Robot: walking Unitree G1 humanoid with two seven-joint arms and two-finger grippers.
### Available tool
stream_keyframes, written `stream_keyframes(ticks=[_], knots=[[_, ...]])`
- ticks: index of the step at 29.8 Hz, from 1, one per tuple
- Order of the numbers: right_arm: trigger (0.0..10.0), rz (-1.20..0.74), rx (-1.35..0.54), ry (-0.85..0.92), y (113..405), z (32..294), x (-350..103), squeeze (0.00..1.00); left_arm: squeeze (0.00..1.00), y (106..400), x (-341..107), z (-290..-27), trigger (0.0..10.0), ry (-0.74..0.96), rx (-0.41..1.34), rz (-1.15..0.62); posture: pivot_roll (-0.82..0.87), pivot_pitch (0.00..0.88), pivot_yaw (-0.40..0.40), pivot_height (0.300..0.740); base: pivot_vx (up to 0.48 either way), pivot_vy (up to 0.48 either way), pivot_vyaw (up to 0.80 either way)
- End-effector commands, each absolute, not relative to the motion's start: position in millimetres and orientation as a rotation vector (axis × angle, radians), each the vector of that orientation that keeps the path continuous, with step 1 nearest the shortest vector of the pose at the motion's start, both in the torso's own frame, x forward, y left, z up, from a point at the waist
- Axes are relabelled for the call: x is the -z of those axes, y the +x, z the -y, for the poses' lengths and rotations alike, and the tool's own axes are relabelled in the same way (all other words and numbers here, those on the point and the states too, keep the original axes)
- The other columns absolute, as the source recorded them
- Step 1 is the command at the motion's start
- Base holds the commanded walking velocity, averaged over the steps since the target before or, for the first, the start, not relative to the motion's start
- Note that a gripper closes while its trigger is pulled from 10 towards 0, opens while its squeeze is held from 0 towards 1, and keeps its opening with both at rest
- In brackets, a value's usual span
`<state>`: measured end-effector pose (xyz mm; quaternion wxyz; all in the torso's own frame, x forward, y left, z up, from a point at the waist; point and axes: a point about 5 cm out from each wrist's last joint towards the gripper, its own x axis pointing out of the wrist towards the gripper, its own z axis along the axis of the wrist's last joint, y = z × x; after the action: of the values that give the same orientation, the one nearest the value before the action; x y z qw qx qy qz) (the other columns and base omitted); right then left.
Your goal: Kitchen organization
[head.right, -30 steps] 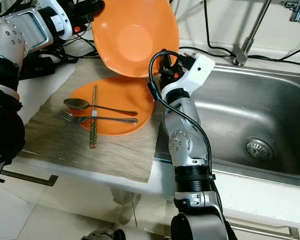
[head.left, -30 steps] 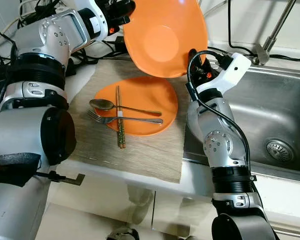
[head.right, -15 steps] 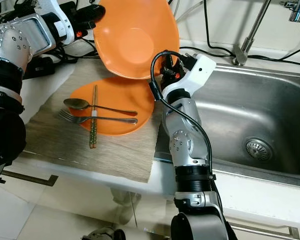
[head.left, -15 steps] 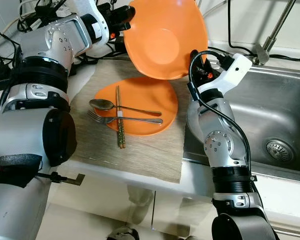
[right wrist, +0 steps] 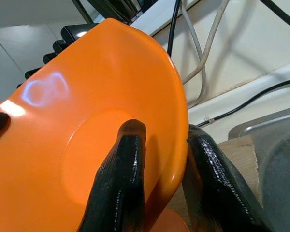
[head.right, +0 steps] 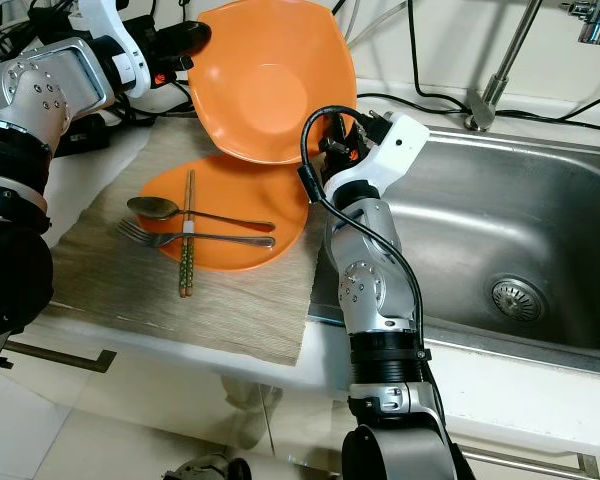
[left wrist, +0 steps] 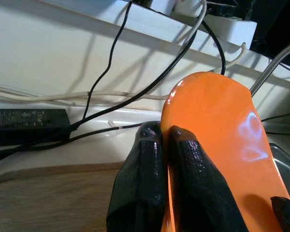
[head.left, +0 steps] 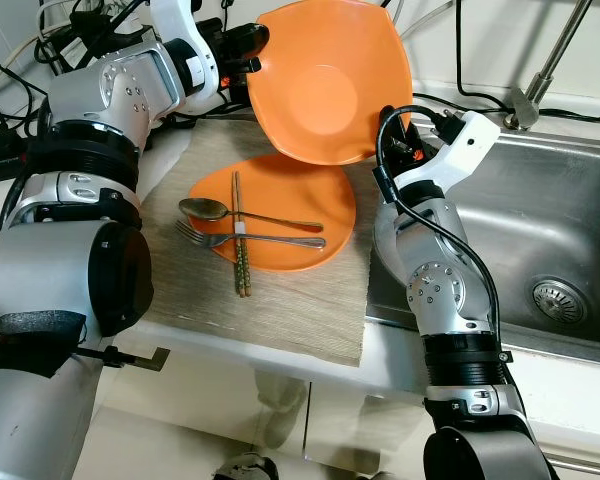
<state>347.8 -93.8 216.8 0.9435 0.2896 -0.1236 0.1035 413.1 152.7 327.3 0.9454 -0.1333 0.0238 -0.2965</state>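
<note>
So the orange bowl (head.left: 328, 82) was up in the air at the top centre of the left eye frame, tipped on its side with the hollow facing toward the camera and down, rim running roughly upper right to lower left. Only the left claw had it. The left gripper (left wrist: 165, 145) was pinched tight on the rim at the bowl's upper left, one black finger (left wrist: 140, 183) behind the wall and the other inside. The right gripper (right wrist: 159, 174) straddled the lower right rim, one finger (right wrist: 118, 188) lying on the inner face and the other against the outside, still open around the wall.

Right under it an orange plate (head.left: 300, 195) sat flat on a woven placemat (head.left: 280, 300), carrying a spoon (head.left: 205, 209), a fork (head.left: 250, 238) and a pair of chopsticks (head.left: 240, 240) laid across them, pointing toward the bottom of the frame. The bowl's lower edge hung just above the plate's far rim, not much gap there.

Off to the right was a steel sink (head.left: 560, 230) with its drain (head.left: 558, 298), basin open. Behind the bowl, black cables (left wrist: 106, 72) trailed along the white back ledge, and a faucet stem (head.left: 545, 70) stood at upper right.
</note>
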Motion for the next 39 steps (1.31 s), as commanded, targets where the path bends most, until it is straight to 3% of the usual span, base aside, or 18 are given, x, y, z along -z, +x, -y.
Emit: stream_keyframes(ticks=[1,22,23,39], knots=[[0.0,0.23,-0.27,0.539,344.9,78.6,-213.9,0.0,0.0,414.3,-339.9,-159.2,10.0,-0.216,0.528,0.003,-0.02,0.019,0.06,0.74,0.0,0.0,0.0],[0.0,0.22,-0.266,0.529,344.8,78.6,-210.4,0.0,0.0,417.7,-332.8,-167.3,10.0,-0.148,0.459,0.004,-0.02,0.009,0.062,0.74,0.0,0.0,0.0],[0.0,0.218,-0.266,0.528,344.9,78.5,-209.7,0.0,1.0,418.1,-331.4,-168.5,10.0,-0.138,0.451,0.004,-0.01,0.003,0.059,0.74,0.0,0.0,0.0],[0.0,0.206,-0.261,0.519,345.3,78.6,-206.3,0.0,1.0,419.6,-321.9,-169.9,10.0,-0.115,0.438,-0.019,-0.01,0.007,0.056,0.74,0.0,0.0,0.0]])
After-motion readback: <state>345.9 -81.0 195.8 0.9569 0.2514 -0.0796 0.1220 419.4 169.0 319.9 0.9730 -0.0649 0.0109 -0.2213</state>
